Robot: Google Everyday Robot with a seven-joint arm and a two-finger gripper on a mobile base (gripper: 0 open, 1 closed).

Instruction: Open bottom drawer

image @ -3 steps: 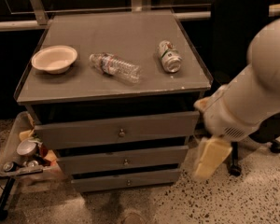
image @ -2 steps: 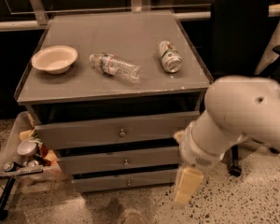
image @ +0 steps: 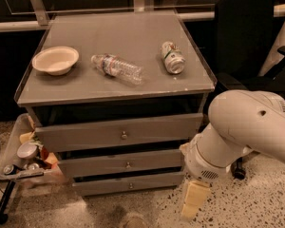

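**Low in the frame's centre: bottom drawer [image: 109, 185] with the gripper [image: 192, 204] off its right end**

Lowest of three grey fronts, the bottom drawer sits just above the speckled floor [image: 261, 201], a small round metal knob [image: 130, 185] at its middle. Its front lies under the middle drawer [image: 99, 165], with a dark gap between them. The top drawer [image: 85, 136] is the tallest and widest of the three.

The gripper, a cream-coloured piece, points down at the floor just beside the drawer's right end, well to the right of the knob. It is open, and it has hold of nothing that shows. Above it, the bulky white arm [image: 247, 122] fills the right-hand middle of the frame and covers the right corner of the cabinet.

On the grey cabinet top [image: 128, 32], from left to right, are a pale bowl [image: 55, 59], a clear plastic bottle [image: 117, 68] on its side and a can [image: 173, 57] on its side, all apart from one another.

At lower left a small cart [image: 12, 148] holds assorted items. A black chair [image: 242, 32] stands at upper right.
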